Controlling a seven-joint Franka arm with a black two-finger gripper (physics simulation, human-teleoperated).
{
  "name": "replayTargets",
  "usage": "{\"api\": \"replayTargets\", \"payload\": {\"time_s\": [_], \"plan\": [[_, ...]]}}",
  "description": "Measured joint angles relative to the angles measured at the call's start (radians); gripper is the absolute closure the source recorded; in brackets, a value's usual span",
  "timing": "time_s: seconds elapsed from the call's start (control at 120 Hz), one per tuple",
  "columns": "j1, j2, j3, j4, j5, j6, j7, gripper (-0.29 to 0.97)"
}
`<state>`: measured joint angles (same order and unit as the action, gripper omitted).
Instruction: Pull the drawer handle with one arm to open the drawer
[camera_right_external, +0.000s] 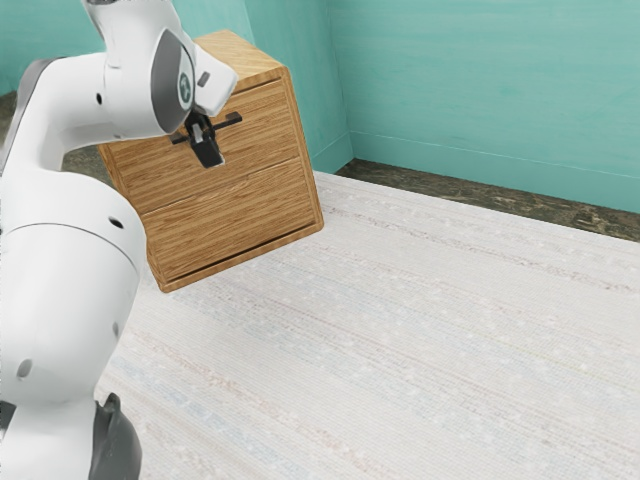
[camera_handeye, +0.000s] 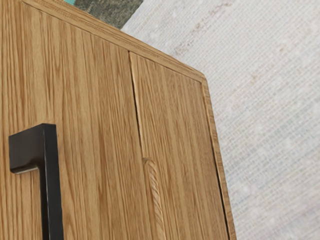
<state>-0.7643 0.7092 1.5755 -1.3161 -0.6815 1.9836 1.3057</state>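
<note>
A wooden cabinet (camera_right_external: 235, 205) with two drawer fronts stands at the back left of the exterior view. The upper drawer (camera_right_external: 265, 115) carries a black bar handle (camera_right_external: 231, 122) and sits flush with the cabinet face. My black gripper (camera_right_external: 207, 148) hangs right in front of that handle, overlapping its middle. The wrist view looks closely at the wooden front (camera_handeye: 90, 125), with one end of the handle (camera_handeye: 36, 145) beside the hand and the seam (camera_handeye: 136, 110) between the two drawers visible.
A pale woven rug (camera_right_external: 430, 330) covers the floor in front of the cabinet. Teal walls (camera_right_external: 480, 70) rise behind it, with a dark floor strip (camera_right_external: 480, 195) at their base. My white arm (camera_right_external: 70, 250) takes up the exterior view's left.
</note>
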Motion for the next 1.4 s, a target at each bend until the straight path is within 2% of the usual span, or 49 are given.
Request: {"api": "replayTargets", "payload": {"time_s": [0.275,0.408,0.758,0.975,1.4], "plan": [[0.052,0.0,-0.026,0.0,-0.08,0.046,0.162,0.01],[0.061,0.0,-0.037,-0.004,-0.095,0.058,0.187,0.01],[0.095,-0.001,-0.062,-0.009,-0.145,0.06,0.098,0.0],[0.098,-0.002,-0.095,-0.01,-0.152,0.056,0.045,-0.01],[0.105,-0.004,-0.096,-0.008,-0.145,0.054,-0.023,-0.01]]}}
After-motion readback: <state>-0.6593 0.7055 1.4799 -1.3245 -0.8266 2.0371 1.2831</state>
